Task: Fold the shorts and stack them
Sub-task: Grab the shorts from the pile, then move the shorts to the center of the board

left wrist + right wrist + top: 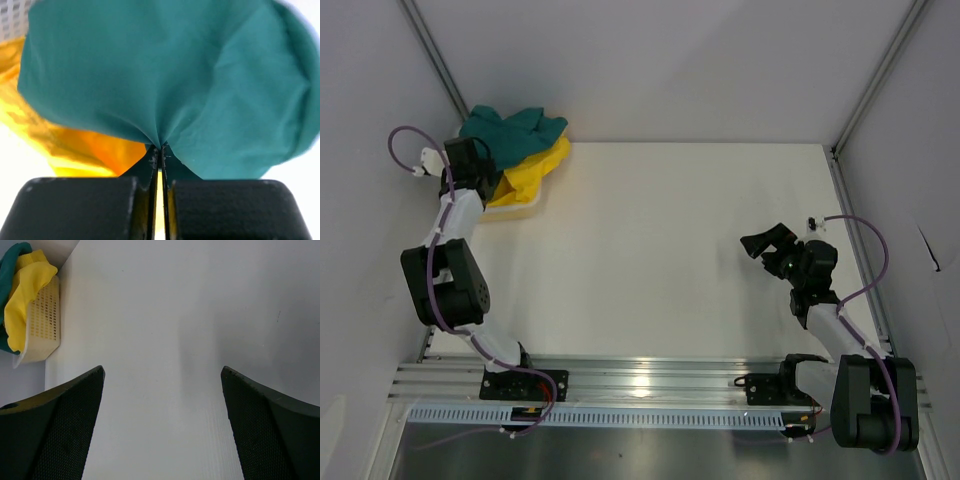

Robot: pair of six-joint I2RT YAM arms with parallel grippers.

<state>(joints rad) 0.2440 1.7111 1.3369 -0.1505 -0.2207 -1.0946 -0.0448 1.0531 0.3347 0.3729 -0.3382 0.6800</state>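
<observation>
Both arm bases sit nearest overhead; two shorts, teal shorts (515, 128) over yellow shorts (532, 172), hide most of the basket (525, 208) at the bench (660, 260) corner. Left wrist: left hand (159, 150) pinches teal cloth. Right wrist: right hand (162, 372) gapes wide, empty. No logo or writing is legible.

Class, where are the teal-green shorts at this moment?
In the top view, the teal-green shorts sit at the table's far-left corner, heaped over the yellow shorts in the basket, pinched by the left pincer.
</observation>
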